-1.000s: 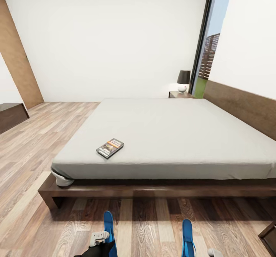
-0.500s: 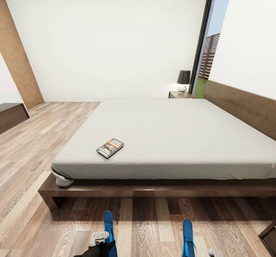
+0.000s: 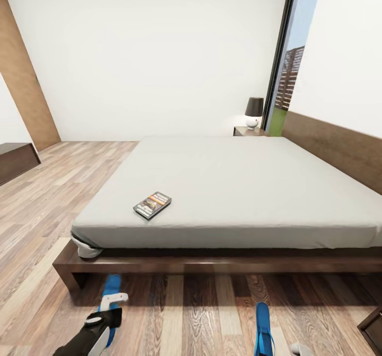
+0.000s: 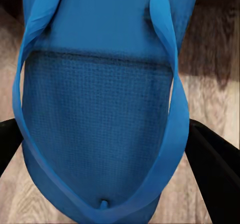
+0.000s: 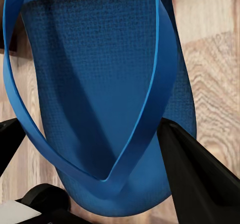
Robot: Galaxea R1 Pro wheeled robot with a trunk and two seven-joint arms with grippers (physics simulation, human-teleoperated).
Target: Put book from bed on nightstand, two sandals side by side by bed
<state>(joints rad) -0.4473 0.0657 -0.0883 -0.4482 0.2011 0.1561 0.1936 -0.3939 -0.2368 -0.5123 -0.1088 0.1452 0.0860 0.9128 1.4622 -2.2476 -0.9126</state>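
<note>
The book (image 3: 152, 205) lies flat on the grey mattress near the front left corner of the bed (image 3: 233, 263). My left gripper (image 3: 107, 309) is low over the floor in front of that corner, shut on a blue sandal (image 3: 111, 287) whose heel points at the bed. The left wrist view has this sandal (image 4: 100, 114) between the black fingers (image 4: 215, 159). My right gripper (image 3: 300, 349) is shut on the other sandal (image 3: 263, 328) further right, seen close in the right wrist view (image 5: 95, 78). A nightstand (image 3: 248, 131) stands beyond the bed's far side.
A lamp (image 3: 254, 112) sits on the far nightstand beside a tall window (image 3: 289, 75). The wooden headboard (image 3: 339, 149) runs along the right wall. A dark cabinet corner (image 3: 373, 328) shows at the bottom right, and a low dark bench (image 3: 16, 159) at the left.
My left gripper has swung to the left with its sandal, widening the gap between the two sandals. The right sandal has hardly moved. The book lies as before.
</note>
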